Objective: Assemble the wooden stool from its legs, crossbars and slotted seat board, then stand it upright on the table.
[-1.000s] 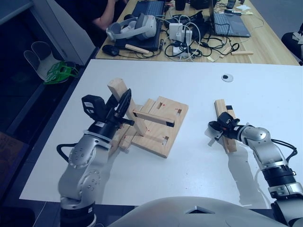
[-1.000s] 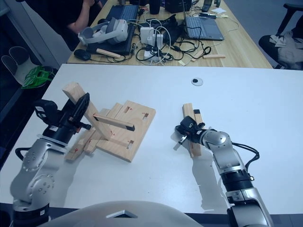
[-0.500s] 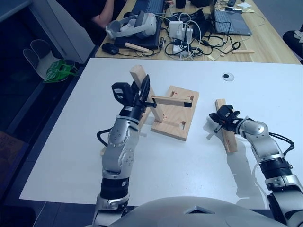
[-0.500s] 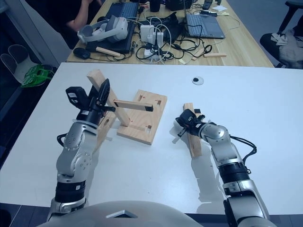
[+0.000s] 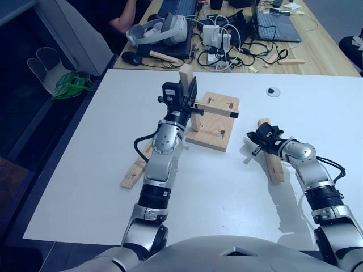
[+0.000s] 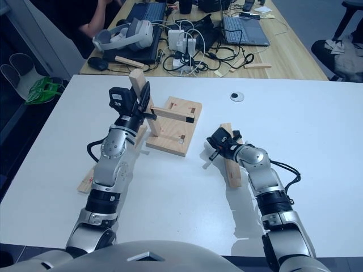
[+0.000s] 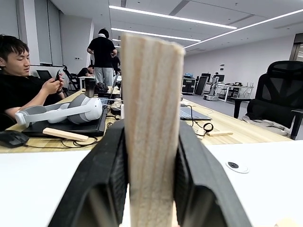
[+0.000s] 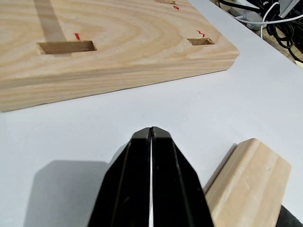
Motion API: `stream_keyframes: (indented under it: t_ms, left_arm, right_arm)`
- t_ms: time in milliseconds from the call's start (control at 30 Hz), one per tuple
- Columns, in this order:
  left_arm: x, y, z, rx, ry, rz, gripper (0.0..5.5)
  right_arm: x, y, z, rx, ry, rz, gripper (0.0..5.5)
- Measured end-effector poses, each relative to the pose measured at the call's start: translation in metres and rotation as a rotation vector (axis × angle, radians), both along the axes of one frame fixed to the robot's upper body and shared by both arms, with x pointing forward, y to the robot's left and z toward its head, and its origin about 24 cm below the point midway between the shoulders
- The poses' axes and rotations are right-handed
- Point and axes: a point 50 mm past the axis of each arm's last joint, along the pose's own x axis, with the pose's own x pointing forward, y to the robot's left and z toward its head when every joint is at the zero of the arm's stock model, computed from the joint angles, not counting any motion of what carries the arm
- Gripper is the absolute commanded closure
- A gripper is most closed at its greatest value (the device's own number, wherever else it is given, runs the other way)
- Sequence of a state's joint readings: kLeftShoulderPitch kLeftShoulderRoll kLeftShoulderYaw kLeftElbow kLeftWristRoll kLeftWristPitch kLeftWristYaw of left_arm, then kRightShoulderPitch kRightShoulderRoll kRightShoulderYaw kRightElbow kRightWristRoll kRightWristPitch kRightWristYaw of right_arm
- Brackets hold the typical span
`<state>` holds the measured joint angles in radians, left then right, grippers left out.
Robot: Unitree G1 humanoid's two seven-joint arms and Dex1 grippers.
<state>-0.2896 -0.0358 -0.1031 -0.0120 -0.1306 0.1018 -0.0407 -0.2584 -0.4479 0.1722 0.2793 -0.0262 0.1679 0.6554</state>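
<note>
While tight in left claw (image 5: 189,92), pale straight-grained leg (image 7: 151,118); right claw (image 8: 151,137) closed, empty.

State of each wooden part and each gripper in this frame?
left gripper: shut on upright leg
upright leg: vertical, clamped
crossbar: joined to upright leg, sticking out over seat board
seat board: flat on table, slots up
right gripper: shut, empty
second leg: lying flat by right gripper
loose stick: lying flat on table

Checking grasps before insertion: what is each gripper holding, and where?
Left gripper clamps a stool leg just below its top end; right gripper is shut on nothing.
</note>
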Motion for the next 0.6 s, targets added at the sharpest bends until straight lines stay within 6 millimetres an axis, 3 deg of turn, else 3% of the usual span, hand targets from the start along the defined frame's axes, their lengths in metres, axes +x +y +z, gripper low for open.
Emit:
stream_keyframes:
  t_ms: [233,267,367,500,600]
  left_arm:
    - [-0.006,0.005,-0.004,-0.049,0.036,0.009,4.49]
    - [-0.009,0.003,-0.002,-0.035,0.015,0.002,4.10]
    - [-0.018,-0.001,-0.010,0.032,0.004,-0.005,3.61]
    - [-0.020,-0.001,0.011,0.085,-0.124,0.011,3.04]
    - [-0.020,0.004,0.025,0.137,-0.195,0.019,3.04]
  right_arm:
    - [0.000,-0.001,0.001,0.004,-0.001,-0.004,5.50]
    - [0.000,-0.001,0.001,0.005,0.000,-0.005,5.50]
    - [0.000,-0.001,0.000,0.006,0.007,-0.010,5.50]
    - [0.002,0.000,0.001,0.013,0.007,-0.013,5.50]
    - [0.004,0.000,0.003,0.018,0.001,-0.019,5.50]
